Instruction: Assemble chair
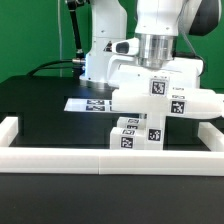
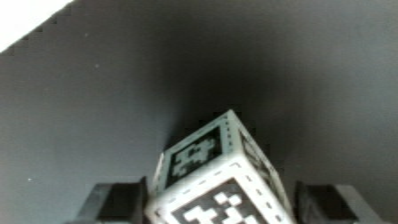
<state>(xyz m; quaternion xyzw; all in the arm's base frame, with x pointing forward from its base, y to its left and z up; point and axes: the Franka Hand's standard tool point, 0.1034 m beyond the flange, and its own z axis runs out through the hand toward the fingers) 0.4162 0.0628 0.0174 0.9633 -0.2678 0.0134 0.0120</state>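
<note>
White chair parts [image 1: 135,128] with black-and-white tags stand clustered at mid-table, just behind the front wall. My gripper [image 1: 152,96] comes down from above into that cluster, and the white parts hide its fingertips in the exterior view. In the wrist view a white tagged block of the chair [image 2: 217,175] sits between my gripper's [image 2: 224,208] two dark fingers [image 2: 121,202], pointing away over the black table. The fingers stand close against the block's two sides, with only thin dark slivers beside it. Whether the pads press on it does not show.
The marker board [image 1: 88,103] lies flat behind the parts, toward the exterior view's left. A low white border wall [image 1: 60,158] runs along the front, with side pieces at both ends. The robot base [image 1: 100,55] stands at the back.
</note>
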